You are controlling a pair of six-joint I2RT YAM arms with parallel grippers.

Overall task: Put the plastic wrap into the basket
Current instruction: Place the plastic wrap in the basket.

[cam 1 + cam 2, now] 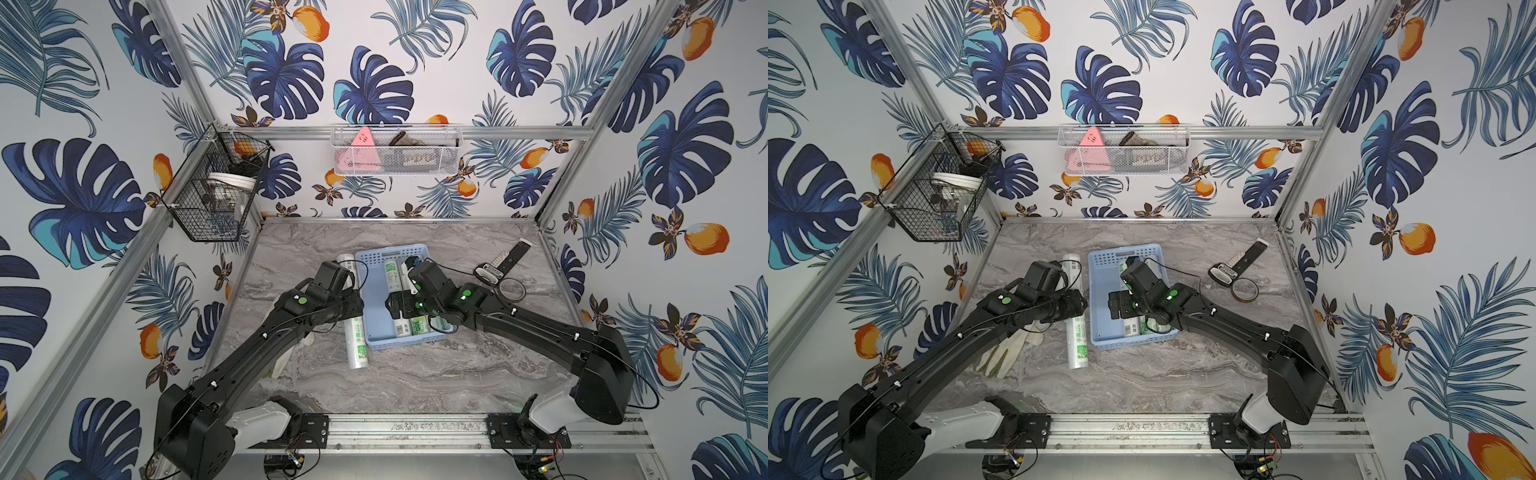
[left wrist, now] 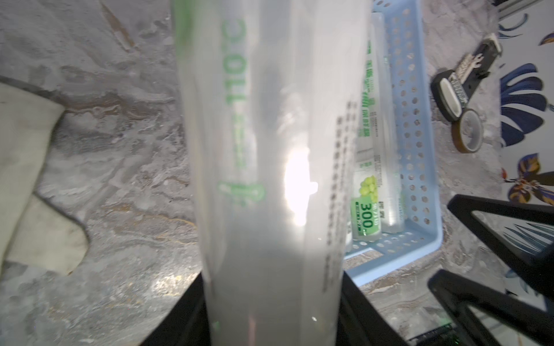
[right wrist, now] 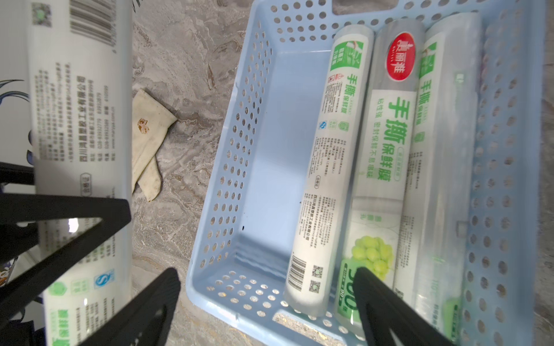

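Three rolls of plastic wrap lie side by side in the right half of the light-blue basket (image 1: 376, 301): a white one (image 3: 329, 167), a red-marked one (image 3: 386, 143) and a clear one (image 3: 443, 149). Another roll of plastic wrap (image 1: 356, 345) runs along the basket's left side, outside it. My left gripper (image 2: 272, 299) is shut on that roll (image 2: 269, 149) near its middle; whether the roll touches the table I cannot tell. My right gripper (image 3: 266, 278) hangs open over the near end of the basket (image 3: 263, 149), with nothing between its fingers.
A black-and-grey object (image 1: 505, 262) and a ring of tape (image 1: 511, 289) lie to the right of the basket. A pale glove (image 1: 1005, 353) lies under the left arm. A black wire basket (image 1: 216, 187) and a white mesh basket (image 1: 395, 151) hang on the walls.
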